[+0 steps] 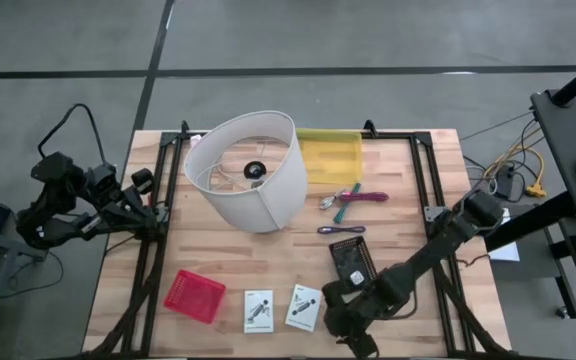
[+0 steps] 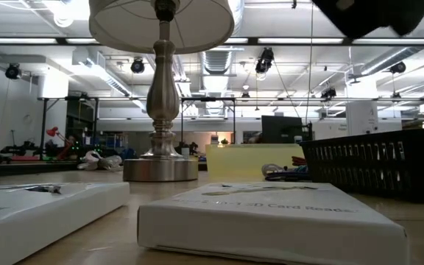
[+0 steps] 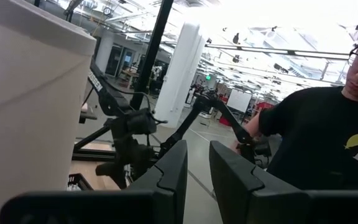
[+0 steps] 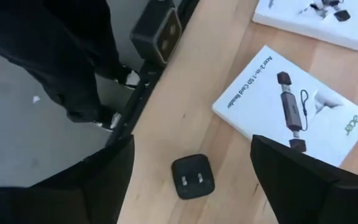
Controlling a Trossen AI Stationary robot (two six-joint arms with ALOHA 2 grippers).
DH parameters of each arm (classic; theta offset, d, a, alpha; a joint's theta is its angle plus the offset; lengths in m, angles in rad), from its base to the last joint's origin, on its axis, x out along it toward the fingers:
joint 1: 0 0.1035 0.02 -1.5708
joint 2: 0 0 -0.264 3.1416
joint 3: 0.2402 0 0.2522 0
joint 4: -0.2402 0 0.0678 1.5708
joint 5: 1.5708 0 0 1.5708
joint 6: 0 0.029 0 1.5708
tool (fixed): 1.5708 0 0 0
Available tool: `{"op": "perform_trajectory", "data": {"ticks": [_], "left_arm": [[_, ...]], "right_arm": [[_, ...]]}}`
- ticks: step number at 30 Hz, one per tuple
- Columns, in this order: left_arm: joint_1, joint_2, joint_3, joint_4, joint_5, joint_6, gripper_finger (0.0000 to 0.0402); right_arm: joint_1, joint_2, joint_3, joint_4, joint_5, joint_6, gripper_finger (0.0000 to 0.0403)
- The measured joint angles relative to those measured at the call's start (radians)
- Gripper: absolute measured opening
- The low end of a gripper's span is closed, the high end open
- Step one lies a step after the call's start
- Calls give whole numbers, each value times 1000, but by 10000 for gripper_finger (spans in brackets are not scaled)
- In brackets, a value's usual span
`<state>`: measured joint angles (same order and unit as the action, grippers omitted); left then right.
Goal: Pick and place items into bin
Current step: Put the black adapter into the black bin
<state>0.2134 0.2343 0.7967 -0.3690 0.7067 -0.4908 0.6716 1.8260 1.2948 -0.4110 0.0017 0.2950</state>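
My right gripper is open wide and hovers near the table's near edge, its fingers pointing down. A tiny black cube with two prongs lies on the wood below, between the fingers but apart from them. Two white printed cards lie flat to its left; both of them show in the right wrist view, one only in part. Pink and green bundled cables and a purple one lie mid-table. My left gripper waits off the table's left edge, its fingers a narrow gap apart.
The big white lampshade stands mid-table on its metal base. A yellow bin sits at the far edge, a black mesh basket beside my right arm and a red basket near left. A person stands at the table's near side.
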Motion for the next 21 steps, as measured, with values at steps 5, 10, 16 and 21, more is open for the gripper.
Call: {"op": "perform_trajectory", "data": {"ticks": [5,10,16,21], "left_arm": [[0,0,0,0,0,0,52],[0,0,-2,1,0,0,52],[0,0,-2,0,0,0,52],[0,0,-2,1,-2,0,52]], "right_arm": [[3,51,5,-1,-7,-29,310],[5,90,4,-4,-10,-51,302],[5,132,4,-8,-10,-121,290],[5,153,4,-25,-10,-131,278]]}}
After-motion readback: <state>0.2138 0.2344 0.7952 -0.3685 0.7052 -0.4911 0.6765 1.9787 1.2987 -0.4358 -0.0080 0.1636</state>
